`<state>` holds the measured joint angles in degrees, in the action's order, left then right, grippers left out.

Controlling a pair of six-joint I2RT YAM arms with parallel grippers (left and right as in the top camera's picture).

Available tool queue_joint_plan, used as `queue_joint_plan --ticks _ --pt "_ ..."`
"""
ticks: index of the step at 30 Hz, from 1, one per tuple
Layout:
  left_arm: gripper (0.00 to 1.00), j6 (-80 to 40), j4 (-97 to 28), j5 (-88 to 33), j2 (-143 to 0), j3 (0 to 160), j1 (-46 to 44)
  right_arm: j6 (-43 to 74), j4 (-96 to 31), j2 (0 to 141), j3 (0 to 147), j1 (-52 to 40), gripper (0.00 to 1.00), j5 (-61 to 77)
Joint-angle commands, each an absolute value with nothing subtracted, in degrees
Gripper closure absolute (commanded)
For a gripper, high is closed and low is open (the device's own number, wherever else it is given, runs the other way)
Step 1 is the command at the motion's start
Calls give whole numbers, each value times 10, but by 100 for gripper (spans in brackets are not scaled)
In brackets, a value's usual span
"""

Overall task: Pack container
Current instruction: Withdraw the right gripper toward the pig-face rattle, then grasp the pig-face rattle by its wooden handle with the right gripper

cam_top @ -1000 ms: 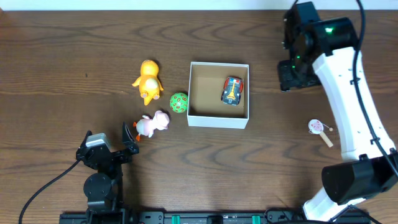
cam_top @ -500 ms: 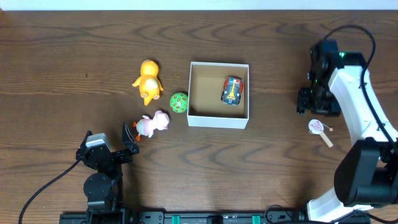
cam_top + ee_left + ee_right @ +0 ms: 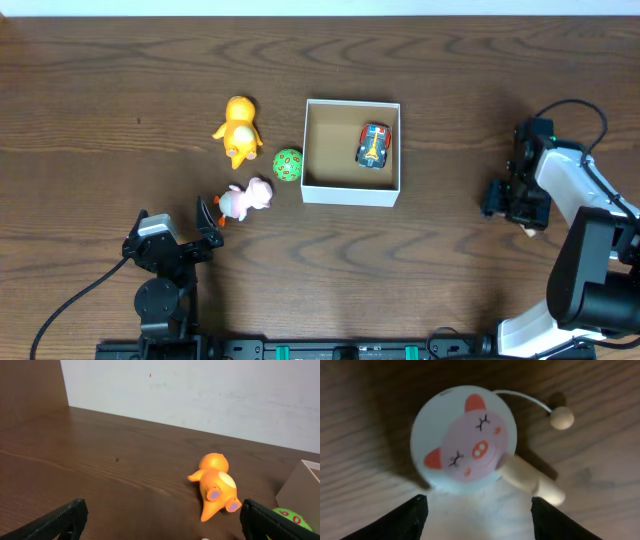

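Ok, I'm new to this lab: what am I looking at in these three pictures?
Two robot arms work at a wooden table. One picture looks down; the other two come from a camera on each wrist, so the dark prongs at their bottom edge are gripper fingers. The container holds a toy car; an orange figure, a green ball and a pink pig lie left of it. The right gripper is open over a pig-faced rattle drum; the left gripper, also open, faces the orange figure. Nothing is held.

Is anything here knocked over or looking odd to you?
Only the orange toy figure and the pink toy, left of the container: both lie toppled rather than standing, with the purple soles of the orange one's feet showing. Nothing looks spilled or broken.
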<state>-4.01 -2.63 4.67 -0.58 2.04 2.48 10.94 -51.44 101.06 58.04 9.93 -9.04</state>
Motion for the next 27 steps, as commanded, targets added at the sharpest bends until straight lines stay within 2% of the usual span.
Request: queue_joint_plan --ticks 1,8,14,27 --pt "2 -32 -37 49 -3 3 24 84 -495 999 574 103 30 -99" --pt "2 -32 -37 49 -3 3 24 41 -470 999 573 103 30 -98" --pt "2 -32 -37 49 -3 3 24 42 -481 999 573 103 35 -106" --pt "2 -32 -37 49 -3 3 24 16 -471 985 574 103 32 -142"
